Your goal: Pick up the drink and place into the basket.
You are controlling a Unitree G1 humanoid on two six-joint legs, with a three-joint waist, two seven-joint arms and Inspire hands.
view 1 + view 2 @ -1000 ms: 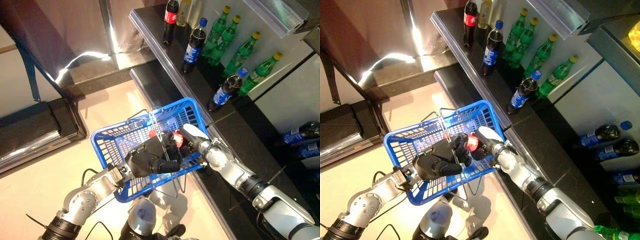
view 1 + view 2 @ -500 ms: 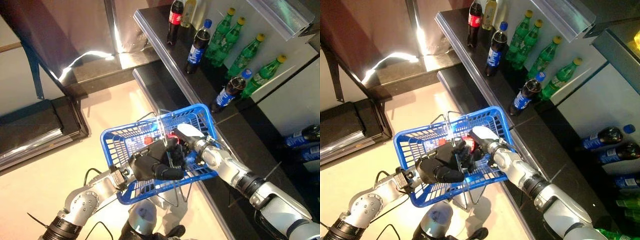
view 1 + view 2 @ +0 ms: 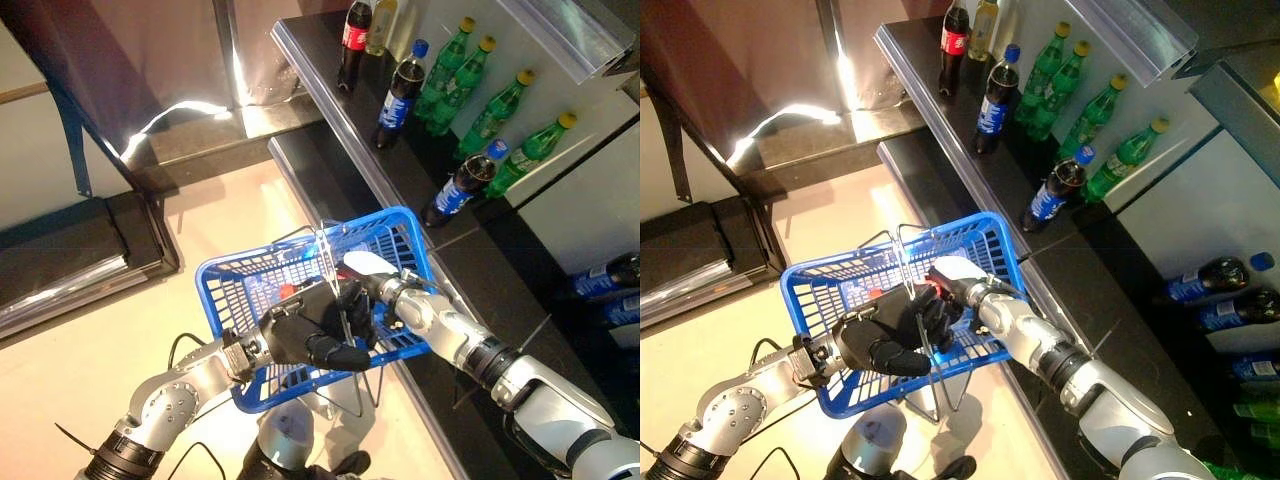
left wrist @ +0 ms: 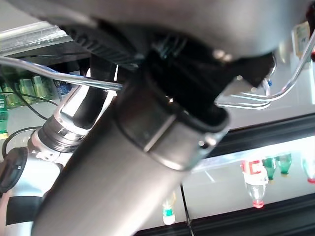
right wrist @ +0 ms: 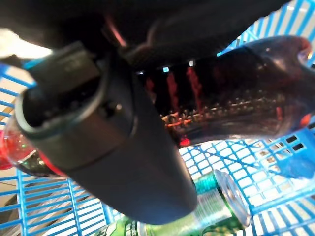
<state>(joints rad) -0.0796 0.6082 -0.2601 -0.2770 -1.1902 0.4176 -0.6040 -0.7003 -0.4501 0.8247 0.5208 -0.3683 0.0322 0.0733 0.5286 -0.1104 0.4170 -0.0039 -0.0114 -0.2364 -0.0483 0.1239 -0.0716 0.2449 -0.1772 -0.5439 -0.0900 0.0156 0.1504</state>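
In the middle of the scene, above the pale floor (image 3: 130,320), we see a blue basket (image 3: 235,285) carried by the left hand (image 3: 310,335), whose dark fingers are curled round the basket's thin wire handles (image 3: 328,250). The left wrist view shows those wire handles (image 4: 256,96) running past the hand's dark bulk, so we take this hand as clenched on them.

From the right, the right hand (image 3: 945,290) reaches over the basket's right rim and down into it. Its own wrist view shows it wrapped round the drink (image 5: 236,103), a dark cola bottle with a red cap, lying tilted inside the blue mesh. So the drink is in the basket's space and in the right hand's grasp; whether it rests on the basket floor we cannot tell. A small patch of red (image 3: 288,291) shows beside the left hand in the head views. Below the bottle in the right wrist view lies a green can (image 5: 197,211) on the basket's bottom.

To the right and far side runs a dark shelf (image 3: 330,90) holding upright bottles: a red-labelled cola bottle (image 3: 354,30), two blue-capped cola bottles (image 3: 400,85), and a row of green bottles (image 3: 500,105) with yellow caps. More bottles (image 3: 1205,275) stand on a lower shelf at the far right.
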